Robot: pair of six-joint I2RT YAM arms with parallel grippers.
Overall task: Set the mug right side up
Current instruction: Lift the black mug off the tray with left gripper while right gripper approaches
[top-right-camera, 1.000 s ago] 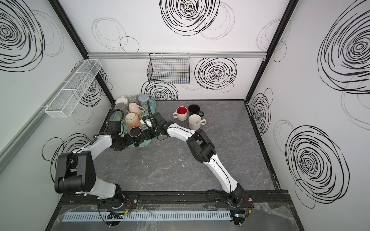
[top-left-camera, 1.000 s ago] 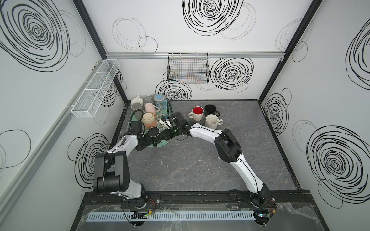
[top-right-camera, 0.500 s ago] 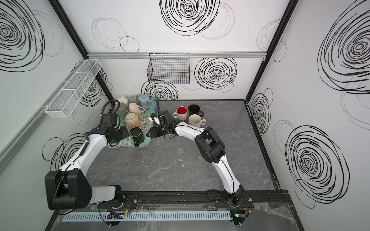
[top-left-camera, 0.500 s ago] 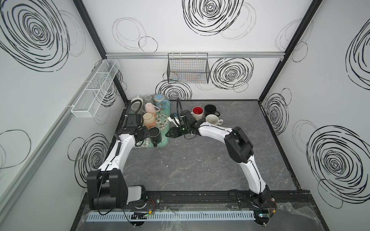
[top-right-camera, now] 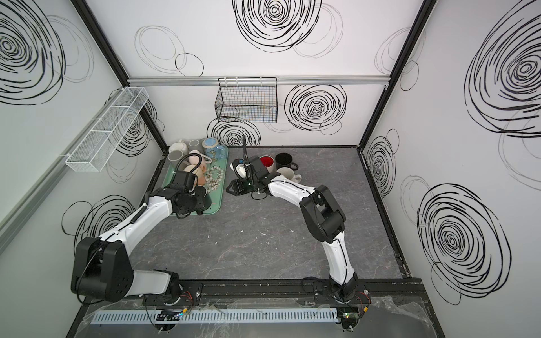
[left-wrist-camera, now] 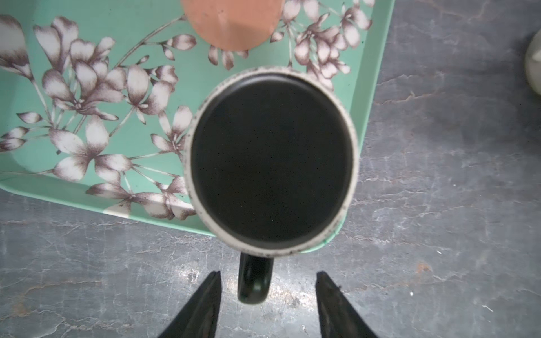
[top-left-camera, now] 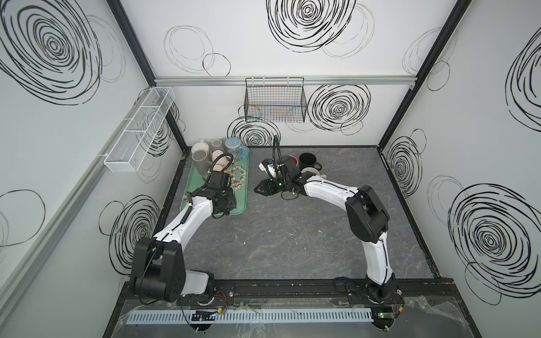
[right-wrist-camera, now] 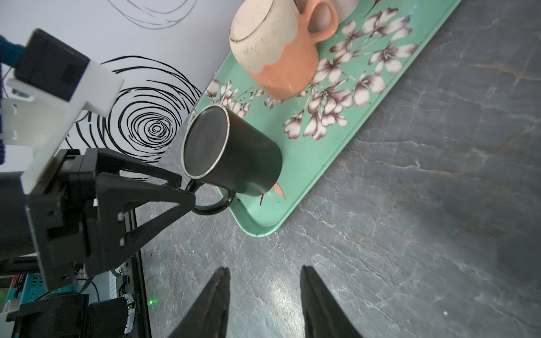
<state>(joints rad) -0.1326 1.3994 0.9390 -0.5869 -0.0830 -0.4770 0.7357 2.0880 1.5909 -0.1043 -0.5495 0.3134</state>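
Note:
A black mug (left-wrist-camera: 270, 161) with a speckled pale rim stands upside down on the near corner of the green flowered tray (left-wrist-camera: 123, 17), its flat base facing up. Its handle (left-wrist-camera: 254, 281) juts out past the tray's edge. My left gripper (left-wrist-camera: 268, 272) is open, one finger on each side of the handle with a gap to both. From the right wrist view the mug (right-wrist-camera: 234, 158) and the left gripper's fingers (right-wrist-camera: 175, 199) at the handle show clearly. My right gripper (right-wrist-camera: 265, 267) is open and empty over the bare table beside the tray (right-wrist-camera: 307, 164). In the top left view the left wrist hides the mug.
A peach and cream mug (right-wrist-camera: 278, 58) stands upside down on the tray, with several more mugs behind it (top-left-camera: 205, 152). A red-lined mug (top-right-camera: 267, 162), a black one (top-right-camera: 284, 160) and a white one (top-right-camera: 285, 174) stand upright beyond the right wrist. A wire basket (top-left-camera: 275, 102) hangs on the back wall.
My right gripper has drawn back from the tray onto the table. My left arm has swung round to the tray's near corner, its fingers now on both sides of the mug's handle.

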